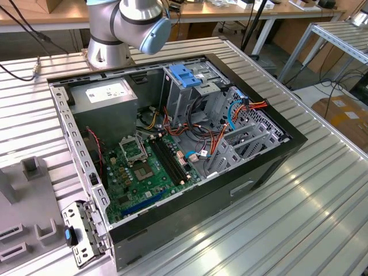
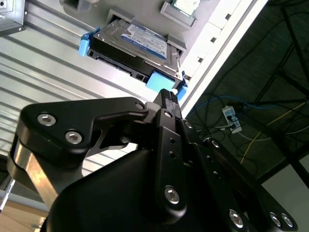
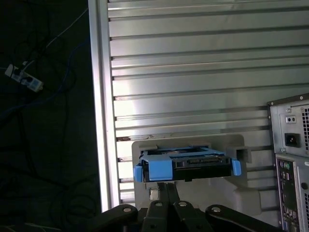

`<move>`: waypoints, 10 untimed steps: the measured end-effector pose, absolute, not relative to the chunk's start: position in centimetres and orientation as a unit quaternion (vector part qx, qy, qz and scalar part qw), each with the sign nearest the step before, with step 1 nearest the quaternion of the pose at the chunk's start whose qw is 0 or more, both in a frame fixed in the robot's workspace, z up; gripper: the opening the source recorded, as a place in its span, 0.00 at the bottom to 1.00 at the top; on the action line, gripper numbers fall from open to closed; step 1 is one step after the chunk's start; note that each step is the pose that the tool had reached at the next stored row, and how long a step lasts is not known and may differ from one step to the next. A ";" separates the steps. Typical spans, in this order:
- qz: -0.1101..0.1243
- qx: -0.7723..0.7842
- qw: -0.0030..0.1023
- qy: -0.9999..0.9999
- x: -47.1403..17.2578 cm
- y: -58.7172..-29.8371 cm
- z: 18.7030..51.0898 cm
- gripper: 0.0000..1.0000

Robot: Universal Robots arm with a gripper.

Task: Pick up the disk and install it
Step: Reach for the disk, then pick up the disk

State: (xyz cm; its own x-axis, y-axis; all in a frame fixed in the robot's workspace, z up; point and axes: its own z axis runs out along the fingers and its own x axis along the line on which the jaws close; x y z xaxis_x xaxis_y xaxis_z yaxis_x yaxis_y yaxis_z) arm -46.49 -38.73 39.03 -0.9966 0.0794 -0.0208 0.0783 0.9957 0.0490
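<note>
**Our tally, kind by kind**

We count one disk (image 3: pixel 186 163) with two blue side rails (image 3: pixel 236 167), and one grey holder (image 3: pixel 231 191). We see one gripper (image 3: pixel 164 188) and one robot arm (image 1: pixel 126 26). We count one open computer case (image 1: pixel 190 215) with one power-supply box (image 1: pixel 109 100), one motherboard (image 1: pixel 144 172) and one metal cage (image 1: pixel 187 86). We find one power strip (image 3: pixel 24 79).

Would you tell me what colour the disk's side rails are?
Light blue; the side rails on the disk show best in the second wrist view.
</note>
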 end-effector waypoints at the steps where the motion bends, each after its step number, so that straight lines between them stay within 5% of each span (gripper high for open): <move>1: 0.024 0.040 0.011 0.999 -46.5 -38.7 39.0 0.11; 10: 0.024 0.039 0.011 0.999 -46.6 -38.7 39.0 0.11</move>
State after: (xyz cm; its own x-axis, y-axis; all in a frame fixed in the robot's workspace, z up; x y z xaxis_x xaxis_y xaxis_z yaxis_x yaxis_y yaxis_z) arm -46.57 -38.72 39.03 -0.9967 0.0786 -0.0208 0.0775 0.9958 0.0489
